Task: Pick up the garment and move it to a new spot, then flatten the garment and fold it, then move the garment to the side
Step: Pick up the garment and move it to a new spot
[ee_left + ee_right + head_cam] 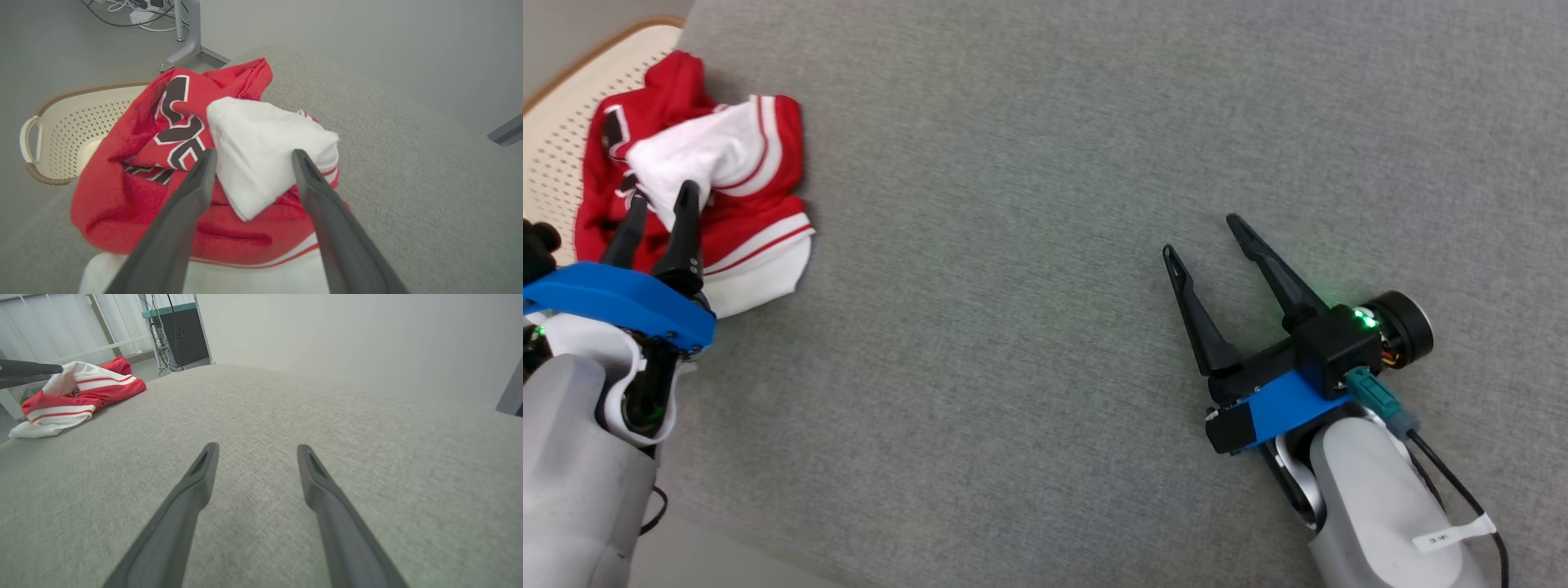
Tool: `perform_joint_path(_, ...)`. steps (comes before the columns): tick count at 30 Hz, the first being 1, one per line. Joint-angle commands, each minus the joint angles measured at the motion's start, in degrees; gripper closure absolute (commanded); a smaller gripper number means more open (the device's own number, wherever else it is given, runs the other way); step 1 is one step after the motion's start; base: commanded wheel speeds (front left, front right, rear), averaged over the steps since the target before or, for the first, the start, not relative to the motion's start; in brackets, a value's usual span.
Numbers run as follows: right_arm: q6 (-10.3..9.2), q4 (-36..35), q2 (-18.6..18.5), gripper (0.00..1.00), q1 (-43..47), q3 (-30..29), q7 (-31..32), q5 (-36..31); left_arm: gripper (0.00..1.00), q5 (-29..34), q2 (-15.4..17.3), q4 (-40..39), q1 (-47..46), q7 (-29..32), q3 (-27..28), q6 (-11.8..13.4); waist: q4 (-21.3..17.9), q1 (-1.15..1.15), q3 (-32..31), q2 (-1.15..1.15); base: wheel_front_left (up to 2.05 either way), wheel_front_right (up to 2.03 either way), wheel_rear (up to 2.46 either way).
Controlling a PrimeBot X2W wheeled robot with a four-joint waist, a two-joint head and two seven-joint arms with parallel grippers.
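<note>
Left gripper [254,154], fingers spread and empty, has a fold of the garment [135,175] between its tips, while the open right gripper [1201,234] lies well apart.

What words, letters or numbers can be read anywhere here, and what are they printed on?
Garment: big dark letters edged in white on the red cloth, but it is crumpled and folded over, so no whole word can be read.
White tag, lower right of the head view: small dark marks, the first perhaps "3"; too small to be sure.
I can read no other text.
</note>
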Motion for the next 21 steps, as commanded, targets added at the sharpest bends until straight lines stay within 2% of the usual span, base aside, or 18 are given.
perform_joint_path(1, -0.10, 0.76, -1.03, 0.00, -0.55, -0.70, 0.15, -0.28, 0.00, -1.66, 1.44, 0.44, -1.36, 0.81, -1.59, 0.09, -0.75, -0.01, 0.73, 0.00, 0.00, 0.00, 0.00)
perform_joint_path(7, -0.11, 0.36, -1.20, 0.00, -0.48, -1.60, 0.20, -0.50, 0.00, -6.04, 3.22, 3.84, -3.12, 1.31, -6.13, 0.09, -2.83, -0.01, 1.92, 0.00, 0.00, 0.00, 0.00)
perform_joint_path(8, -0.11, 0.28, -1.20, 0.00, -0.34, -1.80, 0.20, -0.47, 0.53, -6.51, 3.33, 4.15, -3.34, 0.85, -6.85, 0.09, -3.03, -0.01, 1.89, 0.00, 0.00, 0.00, 0.00)
perform_joint_path(9, -0.11, 0.27, -1.19, 0.00, -0.16, -1.97, 0.20, -0.40, 1.00, -6.84, 3.39, 4.12, -3.55, 0.14, -7.56, 0.09, -3.19, -0.01, 1.77, 0.00, 0.00, 0.00, 0.00)
perform_joint_path(15, -0.09, 0.17, -0.89, 0.00, 1.04, -2.36, 0.14, 1.15, 1.00, -7.77, 5.22, 3.09, -4.29, -4.87, -11.51, 0.09, -3.85, -0.01, -0.50, 0.00, 0.00, 0.00, 0.00)
perform_joint_path(21, -0.06, -0.05, -0.73, 0.00, 2.22, -2.72, 0.08, 4.18, 1.00, -4.95, 9.41, -1.81, -6.59, -7.52, -14.03, 0.09, -5.06, -0.01, -4.29, 0.00, 0.00, 0.00, 0.00)
